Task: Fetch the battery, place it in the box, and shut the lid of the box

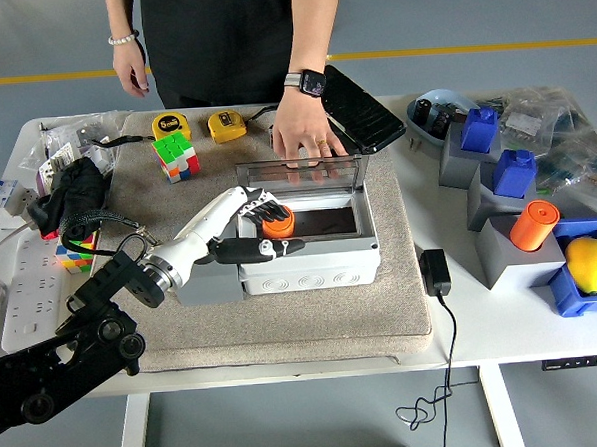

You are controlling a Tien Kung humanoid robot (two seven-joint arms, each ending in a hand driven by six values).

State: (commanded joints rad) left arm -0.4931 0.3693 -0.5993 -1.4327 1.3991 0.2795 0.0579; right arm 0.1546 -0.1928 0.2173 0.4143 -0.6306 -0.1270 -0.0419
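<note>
The robot's white-and-black left hand (250,222) pinches the orange cylindrical battery (277,222) between fingers and thumb, over the left part of the open grey plastic box (311,263) on the beige mat (283,314). The box's clear hinged lid (298,173) stands upright at the far rim, where a person's hand (301,135) rests on it. A multicoloured puzzle cube (175,156) and two yellow tape measures (226,125) lie beyond. The battery's lower end is hidden behind the fingers.
</note>
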